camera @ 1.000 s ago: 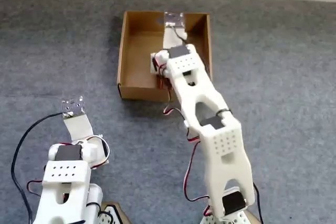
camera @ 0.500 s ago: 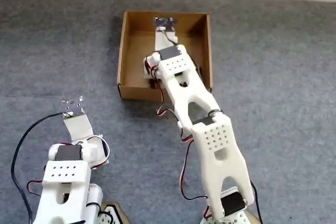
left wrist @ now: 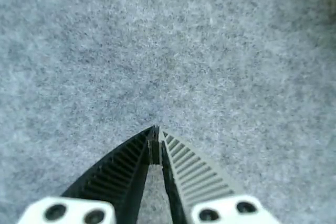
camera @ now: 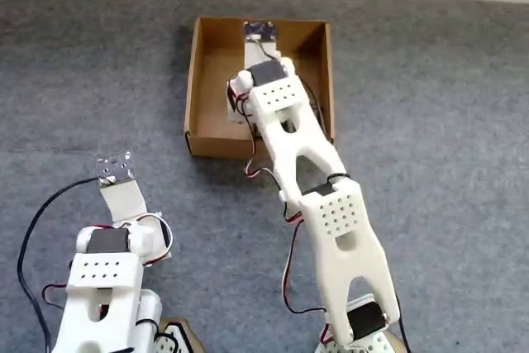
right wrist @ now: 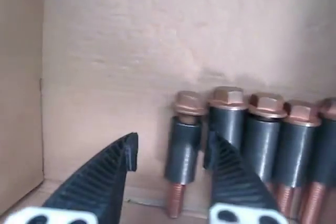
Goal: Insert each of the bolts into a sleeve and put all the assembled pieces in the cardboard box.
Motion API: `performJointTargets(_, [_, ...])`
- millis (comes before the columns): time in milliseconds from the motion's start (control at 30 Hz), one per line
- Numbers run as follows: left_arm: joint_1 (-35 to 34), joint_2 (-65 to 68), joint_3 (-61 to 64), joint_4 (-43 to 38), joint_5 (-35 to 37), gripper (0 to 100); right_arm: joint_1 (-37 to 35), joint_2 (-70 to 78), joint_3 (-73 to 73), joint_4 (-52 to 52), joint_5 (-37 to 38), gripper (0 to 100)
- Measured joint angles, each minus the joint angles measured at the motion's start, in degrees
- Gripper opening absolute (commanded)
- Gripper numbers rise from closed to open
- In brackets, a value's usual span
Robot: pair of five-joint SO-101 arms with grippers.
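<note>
Several assembled pieces (right wrist: pixel 247 135), copper bolts in dark sleeves, lie in a row on the floor of the cardboard box (right wrist: pixel 131 51). My right gripper (right wrist: pixel 173 142) is open inside the box, and the end piece (right wrist: pixel 184 145) of the row lies between its fingers, close to one finger. In the high view the right arm (camera: pixel 281 113) stretches over the cardboard box (camera: pixel 192 80) and covers its middle. My left gripper (left wrist: pixel 156 132) is shut with nothing in it, just above bare grey carpet, and the left arm (camera: pixel 103 262) stays near the front left.
Grey carpet (camera: pixel 430 105) covers the table around the box. The box walls (right wrist: pixel 21 77) rise close beside the right gripper. The right arm's cables (camera: pixel 289 279) hang loose above the carpet between the two arms.
The right arm has swung left over the box, and its wrist has shifted slightly toward the far wall. The left arm has not moved.
</note>
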Motion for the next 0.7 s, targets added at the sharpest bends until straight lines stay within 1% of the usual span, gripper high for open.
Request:
performJointTargets(133, [0.0,0.0,0.0,0.0,0.0,1,1.2,0.1,-7.6,3.3,0.0,20.9])
performJointTargets(233, [0.0,0.0,0.0,0.0,0.0,1,1.8,0.1,-17.1,9.6,0.0,19.0])
performJointTargets(267, [0.0,0.0,0.0,0.0,0.0,1,2.1,0.1,-20.8,12.3,0.0,16.2])
performJointTargets(333, [0.0,0.0,0.0,0.0,0.0,1,2.5,0.1,-29.0,17.3,0.0,5.0])
performJointTargets(367, [0.0,0.0,0.0,0.0,0.0,1,2.9,0.1,-32.9,18.2,0.0,0.0])
performJointTargets(433, [0.0,0.0,0.0,0.0,0.0,1,4.0,-0.3,-36.7,19.2,0.0,2.2])
performJointTargets(467, [0.0,0.0,0.0,0.0,0.0,1,4.6,-0.3,-37.5,19.3,0.0,0.6])
performJointTargets(600, [0.0,0.0,0.0,0.0,0.0,1,5.4,-0.4,-38.2,19.5,0.0,0.5])
performJointTargets(700, [0.0,0.0,0.0,0.0,0.0,1,5.4,-3.3,-38.2,19.5,0.0,0.5])
